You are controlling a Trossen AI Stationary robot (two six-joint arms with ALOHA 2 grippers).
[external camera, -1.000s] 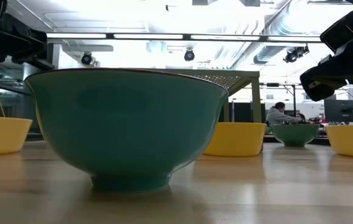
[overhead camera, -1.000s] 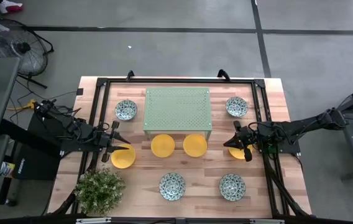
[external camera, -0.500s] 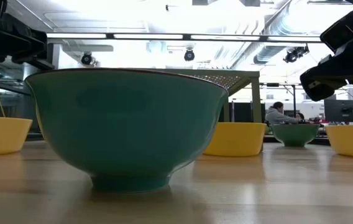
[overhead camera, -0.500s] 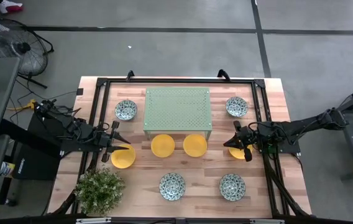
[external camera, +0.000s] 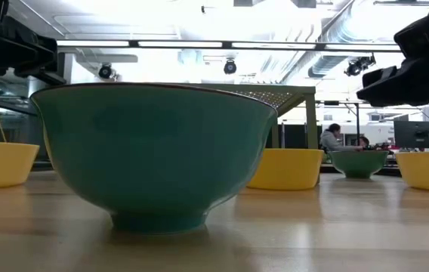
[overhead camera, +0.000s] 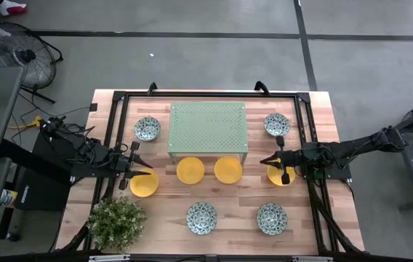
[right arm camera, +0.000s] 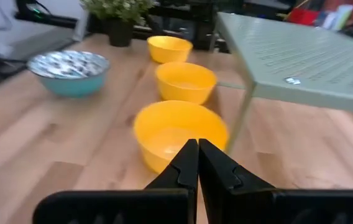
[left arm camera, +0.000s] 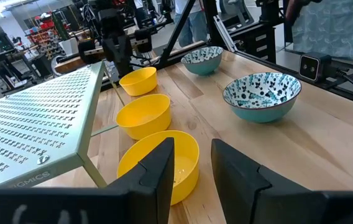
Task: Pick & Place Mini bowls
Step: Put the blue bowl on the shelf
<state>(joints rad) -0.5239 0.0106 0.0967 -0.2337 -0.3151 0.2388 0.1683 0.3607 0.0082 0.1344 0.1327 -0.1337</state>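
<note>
Left end effector (overhead camera: 145,172), fingers parted and empty, hovered over the glossy plain yellow mini bowl (overhead camera: 144,183) at centre-left of the wooden table (overhead camera: 170,207); right end effector (overhead camera: 266,161) was closed, holding nothing. A rim grip likely needed one finger inside.

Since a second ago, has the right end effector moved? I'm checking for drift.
Yes. The right end effector, shut, has turned and shifted slightly toward the pale green perforated stand; it hangs above the plain yellow mini bowl at the table's right.
</note>
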